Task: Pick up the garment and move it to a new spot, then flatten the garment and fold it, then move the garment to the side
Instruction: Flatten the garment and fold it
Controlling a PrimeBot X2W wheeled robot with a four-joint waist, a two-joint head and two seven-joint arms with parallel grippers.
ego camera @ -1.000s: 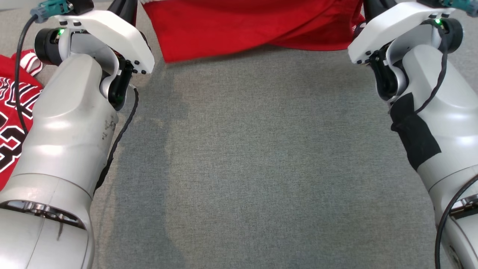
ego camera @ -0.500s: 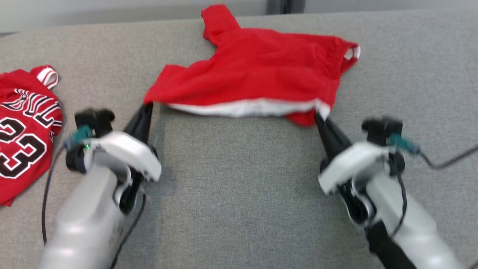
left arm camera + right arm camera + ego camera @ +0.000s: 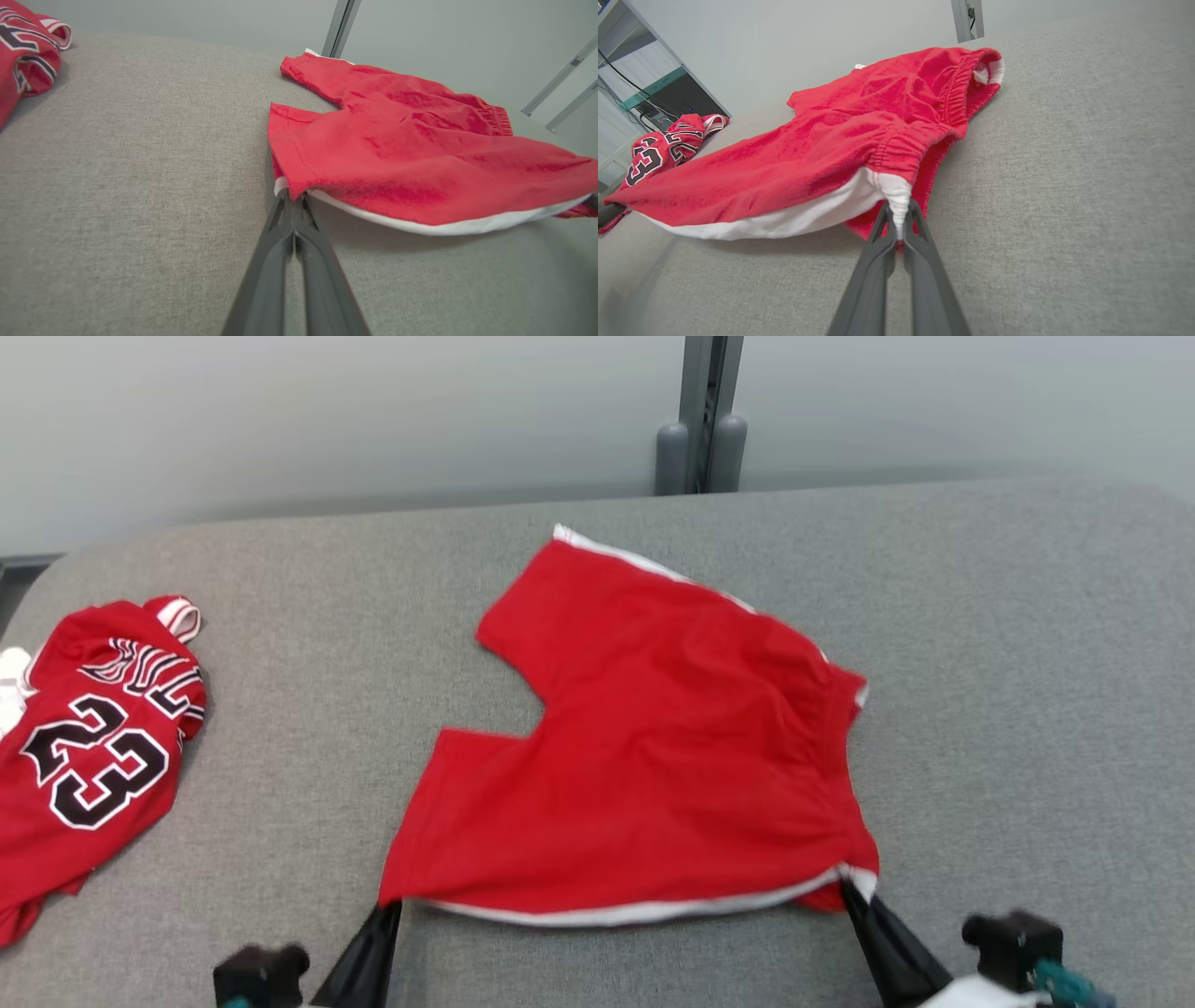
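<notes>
1. Red jersey (image 3: 93, 756), printed with a black-and-white "23", lies crumpled at the far left of the grey fabric-covered table (image 3: 308, 644), well apart from the red shorts (image 3: 653, 756).
2. Rising from the bottom edge of the head view, the left gripper (image 3: 387, 910) has its two dark fingers pressed together on the near-left corner of the red shorts. The left wrist view shows the tips (image 3: 293, 201) pinching the leg hem.
3. The red shorts sit mid-table, mostly spread out. One leg points toward the far edge. The near edge, lined with a white band, hangs slightly off the surface between the two grippers, and a shadow lies beneath it.
4. At the lower right, the right gripper (image 3: 851, 896) is closed on the near-right corner. In the right wrist view its fingers (image 3: 899, 217) pinch the white trim at the elastic-gathered end.
</notes>
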